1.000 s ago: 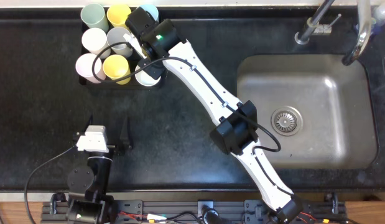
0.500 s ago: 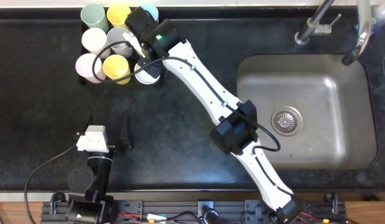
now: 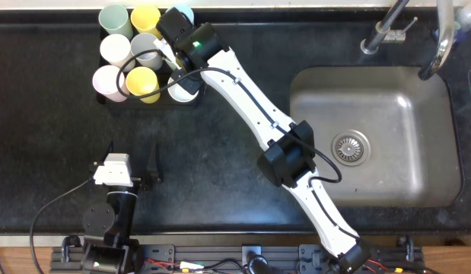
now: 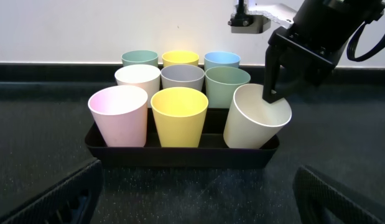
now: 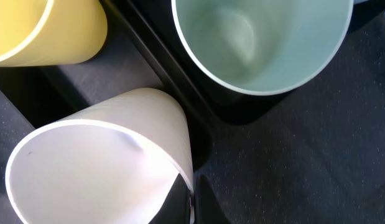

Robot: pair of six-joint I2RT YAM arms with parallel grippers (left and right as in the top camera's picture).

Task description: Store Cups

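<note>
counting the cups, we find nine in one black tray, set three rows of three: back green cup, back yellow cup, blue cup; white cup, grey cup, middle green cup; pink cup, front yellow cup, cream cup. by colour we tally two green, two yellow, and one each of blue, white, grey, pink and cream. we also count two grippers. the tray rests on a dark speckled countertop, near its far edge, with a pale wall behind; one steel sink with a round drain lies well to the right in the top view, a faucet at its far rim. eight cups stand upright, mouths up. the cream cup sits in the tray's front corner on the sink side, front meaning nearest the arms' bases, with its base down in the tray and its mouth up; its long axis is tilted, the rim leaning out toward the sink and away from the front yellow cup just beside it. the right gripper pinches this cup's rim, one finger inside the mouth and one outside, jaws pressed on the thin wall. the left gripper hangs low over bare countertop, well apart from the tray and nearer the arms' bases, jaws spread wide.
</note>
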